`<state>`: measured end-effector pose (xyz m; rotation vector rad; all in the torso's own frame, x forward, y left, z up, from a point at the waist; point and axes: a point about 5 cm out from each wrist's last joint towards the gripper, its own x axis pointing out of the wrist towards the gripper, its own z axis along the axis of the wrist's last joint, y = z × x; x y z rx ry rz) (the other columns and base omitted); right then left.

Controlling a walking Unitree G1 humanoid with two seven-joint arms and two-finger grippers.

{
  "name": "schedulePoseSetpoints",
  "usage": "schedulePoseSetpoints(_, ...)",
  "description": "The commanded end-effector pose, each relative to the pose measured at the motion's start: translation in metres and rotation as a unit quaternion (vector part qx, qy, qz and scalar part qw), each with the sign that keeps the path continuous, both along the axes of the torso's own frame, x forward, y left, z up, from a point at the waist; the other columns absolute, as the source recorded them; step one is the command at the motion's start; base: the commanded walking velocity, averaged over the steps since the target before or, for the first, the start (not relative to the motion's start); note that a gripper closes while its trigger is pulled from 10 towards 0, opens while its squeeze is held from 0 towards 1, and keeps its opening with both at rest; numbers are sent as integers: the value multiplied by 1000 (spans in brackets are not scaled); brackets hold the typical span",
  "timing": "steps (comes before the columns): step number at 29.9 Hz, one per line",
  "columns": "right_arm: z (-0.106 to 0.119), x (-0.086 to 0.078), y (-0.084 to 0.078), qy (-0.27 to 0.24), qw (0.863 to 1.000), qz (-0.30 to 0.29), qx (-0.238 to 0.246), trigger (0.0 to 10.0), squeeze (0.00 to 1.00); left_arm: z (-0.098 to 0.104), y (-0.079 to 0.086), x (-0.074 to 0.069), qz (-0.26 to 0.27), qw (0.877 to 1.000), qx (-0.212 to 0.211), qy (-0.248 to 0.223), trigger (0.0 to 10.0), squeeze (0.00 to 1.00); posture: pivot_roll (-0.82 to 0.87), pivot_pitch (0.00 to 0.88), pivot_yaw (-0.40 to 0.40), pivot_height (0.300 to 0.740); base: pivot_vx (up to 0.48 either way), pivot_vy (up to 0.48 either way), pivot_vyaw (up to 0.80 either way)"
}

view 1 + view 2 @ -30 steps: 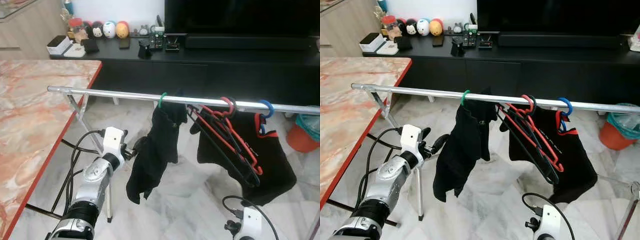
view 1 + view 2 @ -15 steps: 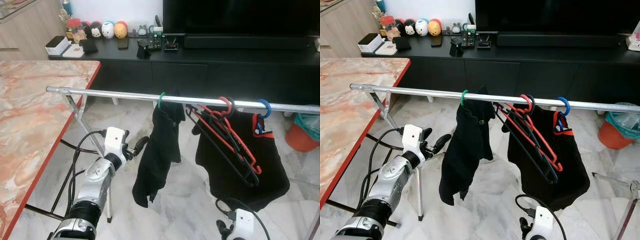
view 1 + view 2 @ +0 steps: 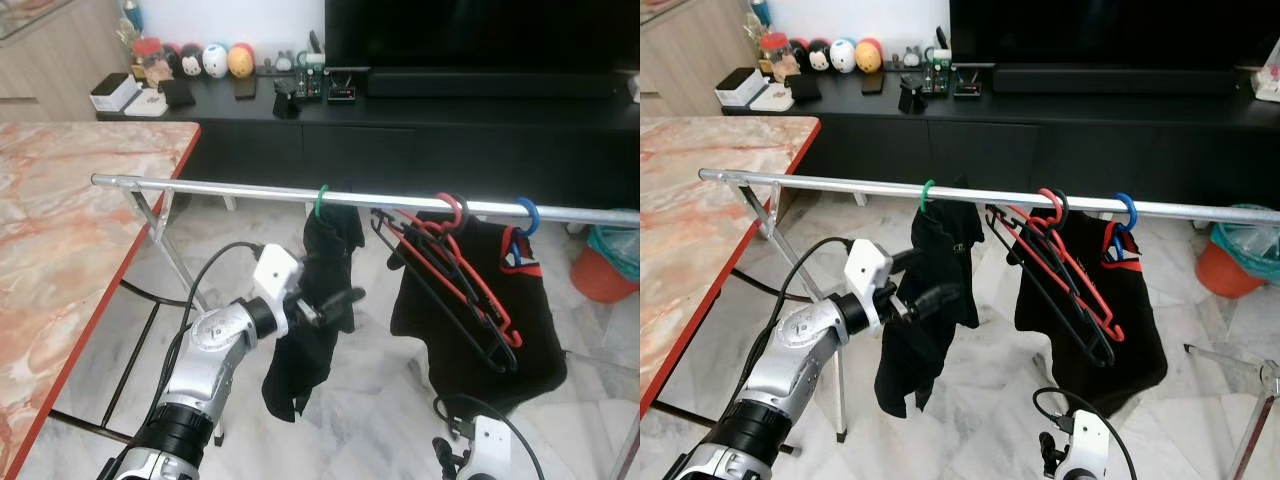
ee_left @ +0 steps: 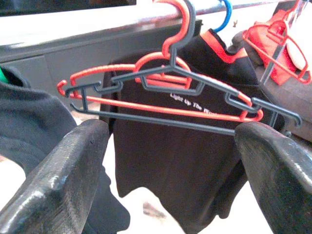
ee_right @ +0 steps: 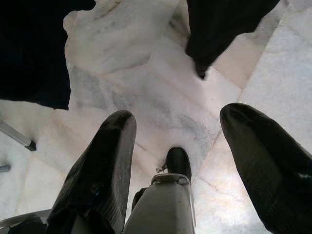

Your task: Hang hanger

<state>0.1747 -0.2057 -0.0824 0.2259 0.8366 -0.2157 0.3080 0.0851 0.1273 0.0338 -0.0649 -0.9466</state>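
our silver left arm reaches up toward two o'clock, its black two-fingered left gripper (image 3: 335, 298) spread wide; our right gripper (image 5: 190, 161) hangs low, fingers parted.

Drying rail (image 3: 220, 188): bare from its marble-table end up to the green-hooked black garment (image 3: 318, 300), passable. Beyond the garment, a red and black hanger bundle (image 3: 450, 275) and blue-hooked black shirt (image 3: 480, 320) crowd the rail, gaps narrow. Left gripper (image 3: 335, 297) is in front of the garment, fingers spread. Floor under the rail is free.
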Motion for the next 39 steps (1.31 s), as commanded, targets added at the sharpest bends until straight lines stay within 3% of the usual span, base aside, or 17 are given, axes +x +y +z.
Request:
schedulePoseSetpoints(1,-2,-2,3,7,1000,2,2,10000,0,-7,3,-1,9,1000,14,9,10000,1000,11,65,64,740,0,0,0)
schedulePoseSetpoints(3,-1,-1,4,5,1000,2,2,10000,0,-7,2,0,22,1000,19,0,10000,1000,11,65,64,740,0,0,0)
schedulePoseSetpoints(4,-1,-1,4,4,1000,2,2,10000,0,-6,3,1,30,999,16,0,10000,769,11,65,64,740,0,0,0)
schedulePoseSetpoints(5,-1,-1,4,4,1000,2,2,10000,0,-6,3,1,30,999,16,0,10000,769,11,65,64,740,0,0,0)
schedulePoseSetpoints(6,-1,-1,4,3,1000,2,1,10000,0,-3,3,3,41,999,5,-2,10000,0,11,65,64,740,0,0,0)
schedulePoseSetpoints(9,-1,-1,4,0,1000,4,1,10000,0,0,3,4,49,999,-7,3,10000,0,13,66,64,740,0,0,0)
schedulePoseSetpoints(10,-1,-1,4,0,1000,4,1,10000,0,1,3,3,47,999,-7,4,3059,0,13,65,64,740,0,0,0)
schedulePoseSetpoints(11,-1,-1,4,-1,1000,5,1,10000,0,1,2,2,42,999,-9,7,0,0,13,65,64,740,0,0,0)
schedulePoseSetpoints(39,0,2,10,-6,1000,9,1,10000,0,5,-1,-2,28,999,-16,16,0,0,13,66,64,740,0,0,0)
